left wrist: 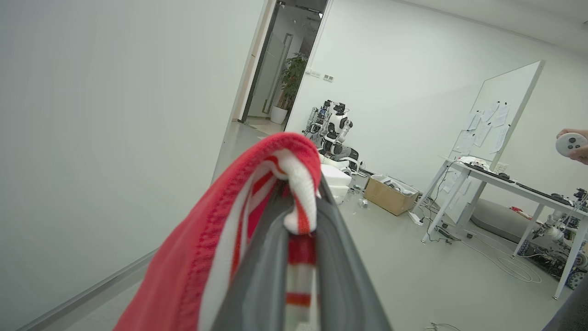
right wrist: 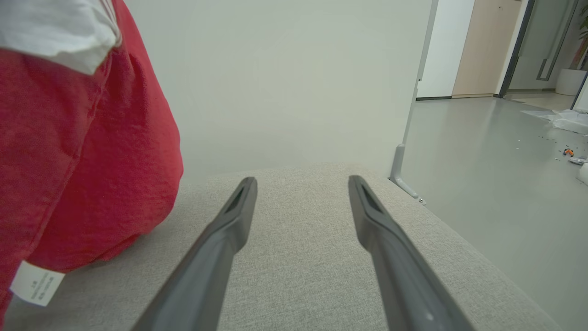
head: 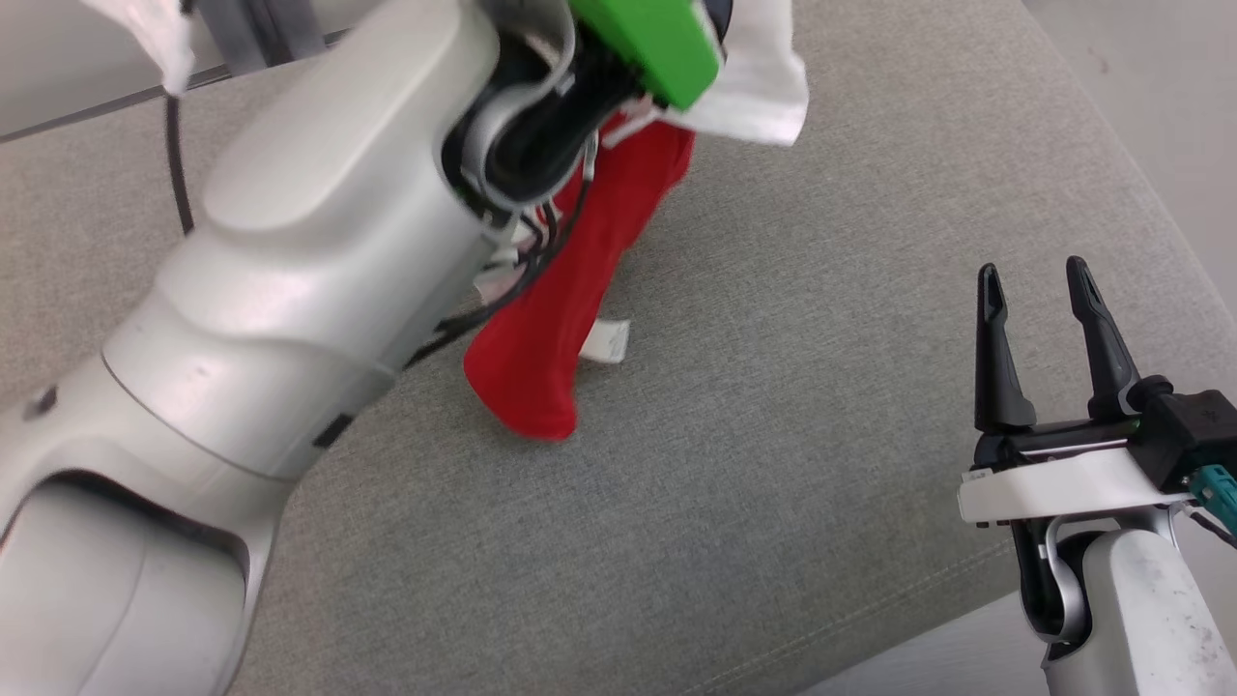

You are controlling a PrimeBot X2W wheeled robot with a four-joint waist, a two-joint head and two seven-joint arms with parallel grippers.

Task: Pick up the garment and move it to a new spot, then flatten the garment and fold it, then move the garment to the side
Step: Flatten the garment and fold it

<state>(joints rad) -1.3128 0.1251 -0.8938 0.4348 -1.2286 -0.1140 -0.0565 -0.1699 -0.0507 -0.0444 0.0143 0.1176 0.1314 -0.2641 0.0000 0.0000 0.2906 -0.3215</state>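
Your left gripper (left wrist: 298, 216) is clamped on the red-and-white striped trim of the red garment (left wrist: 193, 257). The cloth is bunched over the two dark fingers (left wrist: 340, 276), which stand pressed together on it.

From the head camera, your pale left forearm (head: 319, 251) runs from 8 o'clock up toward 12 o'clock. The red garment (head: 570, 309) hangs below its green wrist housing (head: 657, 43) down the middle of the frame. A white sleeve (head: 763, 87) drapes at 1 o'clock. The lower end meets the grey upholstered seat (head: 773, 435), and a white label (head: 609, 340) sticks out just beside it.

Your right gripper (head: 1032, 290) sits at 4 o'clock, well apart from the cloth. Its fingers point up, spread wide and holding nothing. Its own camera shows the same spread fingers (right wrist: 302, 184) low over the seat (right wrist: 303, 285), with the garment (right wrist: 82, 174) and its label (right wrist: 32, 282) at 9 o'clock.

Across the room, at 3 o'clock in the left wrist view, a person's hand (left wrist: 582, 154) holds a white controller (left wrist: 569, 143).
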